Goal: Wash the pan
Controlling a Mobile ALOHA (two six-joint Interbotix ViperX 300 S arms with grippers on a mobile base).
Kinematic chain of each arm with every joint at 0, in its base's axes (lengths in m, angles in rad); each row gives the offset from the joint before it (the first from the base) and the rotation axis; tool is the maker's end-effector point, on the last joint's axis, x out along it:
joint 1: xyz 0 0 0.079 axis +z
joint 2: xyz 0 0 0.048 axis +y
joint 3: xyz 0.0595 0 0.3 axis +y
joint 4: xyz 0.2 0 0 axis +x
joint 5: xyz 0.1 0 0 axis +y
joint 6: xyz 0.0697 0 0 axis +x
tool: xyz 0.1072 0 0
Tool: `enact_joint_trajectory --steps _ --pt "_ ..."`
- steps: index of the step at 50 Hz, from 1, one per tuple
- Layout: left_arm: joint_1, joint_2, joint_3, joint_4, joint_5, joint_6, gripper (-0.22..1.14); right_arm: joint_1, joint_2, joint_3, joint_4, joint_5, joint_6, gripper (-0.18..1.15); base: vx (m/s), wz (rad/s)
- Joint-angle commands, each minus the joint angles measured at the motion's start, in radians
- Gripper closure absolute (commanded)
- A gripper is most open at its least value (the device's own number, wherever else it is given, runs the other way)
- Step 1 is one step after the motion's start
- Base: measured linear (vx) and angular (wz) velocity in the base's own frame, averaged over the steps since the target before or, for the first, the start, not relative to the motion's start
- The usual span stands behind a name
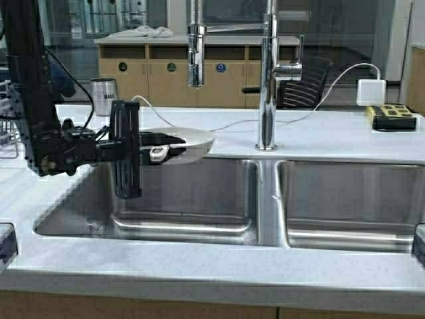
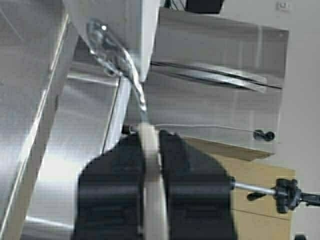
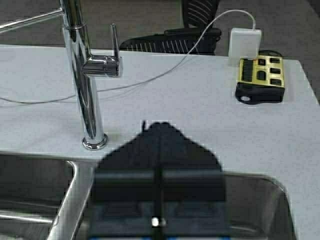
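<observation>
The white pan [image 1: 196, 141] hangs level above the back of the left sink basin [image 1: 186, 199], below and a little left of the faucet's spray head [image 1: 195, 56]. My left gripper [image 1: 149, 150] is shut on its short pale handle [image 1: 158, 154]. In the left wrist view the handle [image 2: 150, 170] runs between the two black fingers [image 2: 112, 190], and a shiny metal bracket [image 2: 112, 47] joins it to the pan's body [image 2: 117, 20]. My right gripper [image 3: 159, 131] is shut on nothing, in front of the sink, outside the high view.
The tall chrome faucet [image 1: 267, 80] stands behind the divider between the two basins. A steel tumbler [image 1: 103, 95] sits on the counter at back left. A yellow-and-black power strip [image 1: 392, 117], a white adapter [image 1: 370, 92] and a thin cable [image 1: 232, 125] lie on the counter behind the sinks.
</observation>
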Motion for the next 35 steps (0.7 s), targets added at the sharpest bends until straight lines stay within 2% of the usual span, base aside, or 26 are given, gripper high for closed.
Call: enact_joint_trajectory --steps 1,15,23,30,33,35 --pt "-0.023 -0.038 0.029 0.029 -0.077 0.034 0.89 0.002 0.017 -0.038 -0.003 0.002 -0.003 0.90 0.12 0.05" --pt "-0.031 -0.052 0.100 0.037 -0.115 0.089 0.89 0.005 0.161 -0.172 -0.020 0.008 -0.012 0.90 0.10 0.00" --pt "-0.034 -0.051 0.123 0.038 -0.133 0.098 0.89 0.044 0.291 -0.264 -0.026 -0.005 -0.012 0.90 0.09 -0.06" --pt "-0.034 -0.051 0.141 0.038 -0.147 0.103 0.89 0.110 0.446 -0.337 -0.028 -0.078 -0.009 0.90 0.06 -0.03" --pt "-0.034 -0.049 0.143 0.038 -0.147 0.103 0.89 0.129 0.532 -0.385 -0.028 -0.098 -0.009 0.86 0.04 -0.04" --pt "-0.034 -0.048 0.141 0.038 -0.147 0.103 0.89 0.141 0.604 -0.431 -0.032 -0.098 -0.011 0.77 0.04 -0.04"
